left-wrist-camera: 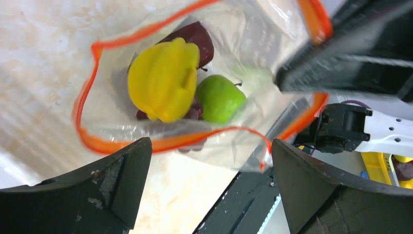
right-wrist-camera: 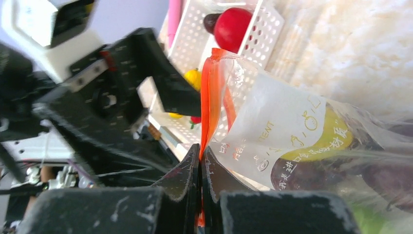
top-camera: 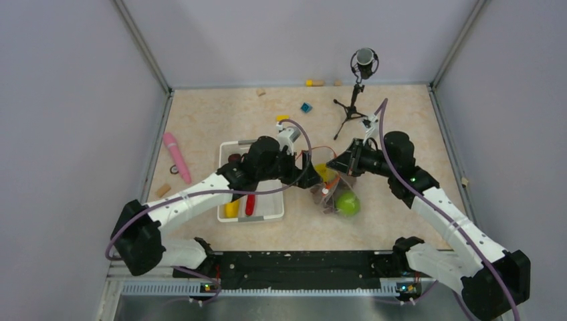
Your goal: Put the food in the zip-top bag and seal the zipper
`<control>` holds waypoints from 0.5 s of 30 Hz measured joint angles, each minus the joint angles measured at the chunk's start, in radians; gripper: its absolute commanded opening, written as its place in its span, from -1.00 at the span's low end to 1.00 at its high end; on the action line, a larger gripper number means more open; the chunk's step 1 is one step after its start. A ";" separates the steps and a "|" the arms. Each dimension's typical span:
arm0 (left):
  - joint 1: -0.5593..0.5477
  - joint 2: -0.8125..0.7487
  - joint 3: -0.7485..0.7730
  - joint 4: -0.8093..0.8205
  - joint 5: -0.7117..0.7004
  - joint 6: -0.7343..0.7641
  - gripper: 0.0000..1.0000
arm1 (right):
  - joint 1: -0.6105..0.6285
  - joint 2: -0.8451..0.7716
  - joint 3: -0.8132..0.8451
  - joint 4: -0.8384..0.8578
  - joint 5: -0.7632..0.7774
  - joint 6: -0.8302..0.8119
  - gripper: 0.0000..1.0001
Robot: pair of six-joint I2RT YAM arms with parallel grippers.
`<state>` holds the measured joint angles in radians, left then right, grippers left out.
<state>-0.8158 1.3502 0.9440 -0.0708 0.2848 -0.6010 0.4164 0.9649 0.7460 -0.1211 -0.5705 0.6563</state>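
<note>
Right hand (right-wrist-camera: 199, 168) is pinched tight on the zipper (right-wrist-camera: 208, 97), holding up the rim of the zip-top bag (top-camera: 332, 190), its bottom resting on the table (top-camera: 401, 134) and its mouth gaping. The left hand (left-wrist-camera: 209, 187) hovers right over that mouth, fingers spread wide, nothing in them. Already inside are a yellow piece (left-wrist-camera: 163, 78), the green fruit (left-wrist-camera: 220, 99) and a maroon fruit (left-wrist-camera: 198, 38), so loading is partly done, but the red apple (right-wrist-camera: 233, 27), a red chili (top-camera: 250, 204) and a second yellow piece (top-camera: 232, 208) sit in the white basket (top-camera: 274, 212), and I'd say those go in before any sealing starts.
</note>
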 measured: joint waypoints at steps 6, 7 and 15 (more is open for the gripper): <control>-0.003 -0.199 -0.073 -0.086 -0.135 0.016 0.96 | 0.000 0.000 0.000 -0.050 0.080 -0.038 -1.00; -0.003 -0.230 -0.089 -0.103 -0.170 0.013 0.96 | 0.000 0.000 0.000 -0.054 0.089 -0.045 -1.00; -0.001 -0.414 -0.189 -0.349 -0.560 -0.097 0.96 | 0.000 0.000 0.000 -0.097 0.162 -0.081 -1.00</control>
<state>-0.8165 0.9360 0.7551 -0.4198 -0.2752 -0.6979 0.4164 0.9649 0.7464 -0.2184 -0.4088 0.5755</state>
